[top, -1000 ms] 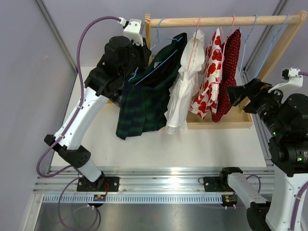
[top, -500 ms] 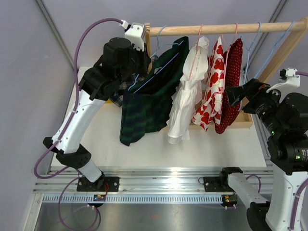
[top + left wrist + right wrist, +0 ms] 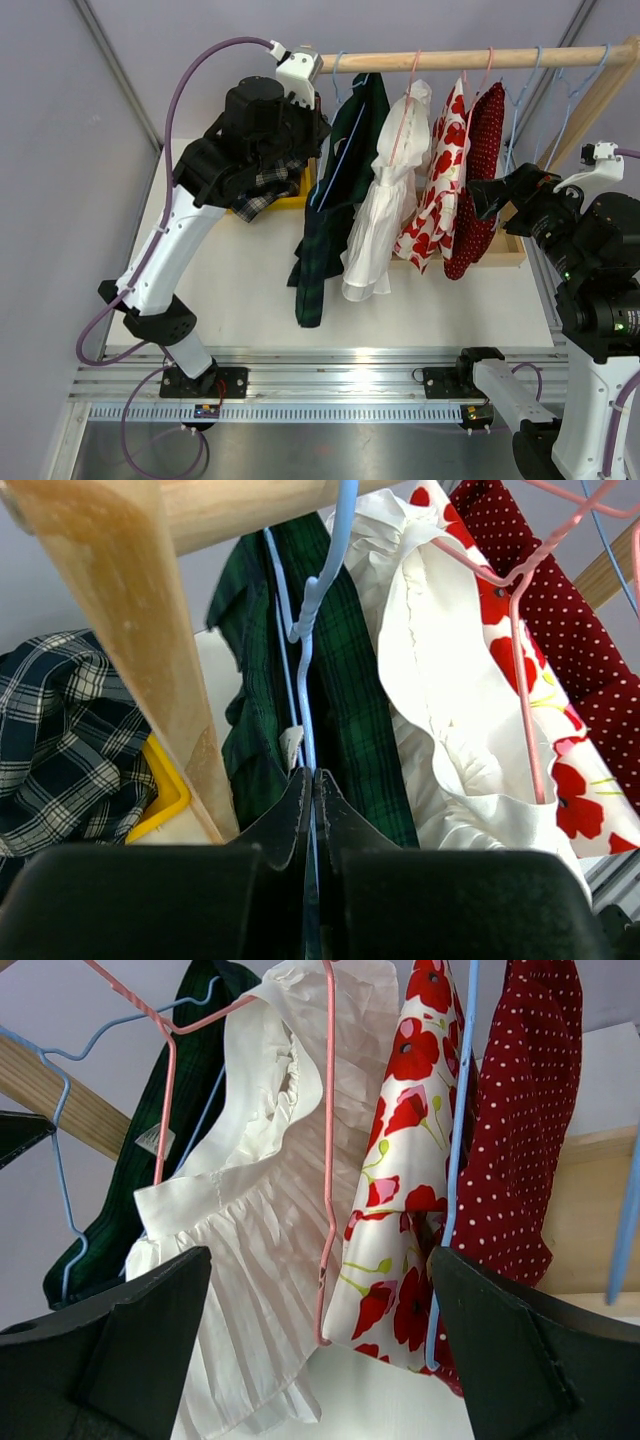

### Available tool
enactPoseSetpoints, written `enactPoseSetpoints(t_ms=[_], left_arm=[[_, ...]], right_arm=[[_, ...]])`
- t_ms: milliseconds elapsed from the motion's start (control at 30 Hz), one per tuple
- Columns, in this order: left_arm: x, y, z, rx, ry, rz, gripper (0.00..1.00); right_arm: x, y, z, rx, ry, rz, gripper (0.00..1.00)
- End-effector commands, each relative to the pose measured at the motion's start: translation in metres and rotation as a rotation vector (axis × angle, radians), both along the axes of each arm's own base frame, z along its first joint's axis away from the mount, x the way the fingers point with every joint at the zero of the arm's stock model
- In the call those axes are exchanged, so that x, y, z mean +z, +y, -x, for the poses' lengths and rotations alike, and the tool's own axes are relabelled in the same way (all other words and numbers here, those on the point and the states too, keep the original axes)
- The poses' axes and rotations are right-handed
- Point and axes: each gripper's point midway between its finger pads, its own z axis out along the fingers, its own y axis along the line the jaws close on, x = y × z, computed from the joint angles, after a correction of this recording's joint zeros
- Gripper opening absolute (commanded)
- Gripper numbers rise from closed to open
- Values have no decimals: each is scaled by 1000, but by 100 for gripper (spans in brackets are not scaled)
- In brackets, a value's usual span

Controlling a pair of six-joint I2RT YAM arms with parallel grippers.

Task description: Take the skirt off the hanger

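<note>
The dark green plaid skirt (image 3: pixel 335 190) hangs on a light blue wire hanger (image 3: pixel 338 80) at the left end of the wooden rail (image 3: pixel 470 55). My left gripper (image 3: pixel 315 125) is shut on the blue hanger's wire (image 3: pixel 305 630) just under its hook, with the green skirt (image 3: pixel 360 710) draped on both sides. In the left wrist view the left gripper (image 3: pixel 313 775) stands with its jaws pressed together on the wire. My right gripper (image 3: pixel 482 195) is open and empty beside the red garments; in the right wrist view it (image 3: pixel 320 1260) faces the white skirt (image 3: pixel 250 1210).
A white pleated skirt (image 3: pixel 380 200), a floral skirt (image 3: pixel 435 170) and a red polka-dot garment (image 3: pixel 478 150) hang to the right on pink and blue hangers. A yellow bin (image 3: pixel 290 200) with checked cloth (image 3: pixel 262 185) sits behind the left arm. The rack's wooden base (image 3: pixel 500 250) lies at the right.
My left arm has moved right with the hanger. The green skirt, spread wide before, now hangs narrow and edge-on close to the white skirt. The right arm has not moved.
</note>
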Motion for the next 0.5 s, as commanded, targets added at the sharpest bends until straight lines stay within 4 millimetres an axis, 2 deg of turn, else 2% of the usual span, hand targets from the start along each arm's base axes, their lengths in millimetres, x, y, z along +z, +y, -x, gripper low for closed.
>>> enactPoseSetpoints(t_ms=[0, 33, 133, 167, 300, 367, 400, 467], left_arm=[[-36, -9, -2, -37, 75, -75, 0], [-38, -11, -3, -38, 79, -77, 1], [-48, -18, -8, -48, 98, -84, 14], [-50, -21, -8, -54, 101, -84, 26], [-65, -27, -16, -51, 128, -101, 31], [-67, -27, -19, -35, 130, -104, 24], [-67, -27, -20, -27, 131, -102, 9], [-65, -24, -22, -5, 126, -97, 0]], right_arm=[[14, 0, 2, 1, -53, 0, 100], [14, 0, 3, 1, -53, 2, 100], [17, -1, 5, -6, -61, 5, 99], [17, -2, 6, -7, -60, 5, 99], [16, -3, 6, -13, -60, 9, 99], [16, -3, 7, -14, -61, 14, 99], [16, -5, 7, -20, -61, 16, 99], [16, -4, 8, -19, -63, 17, 99]])
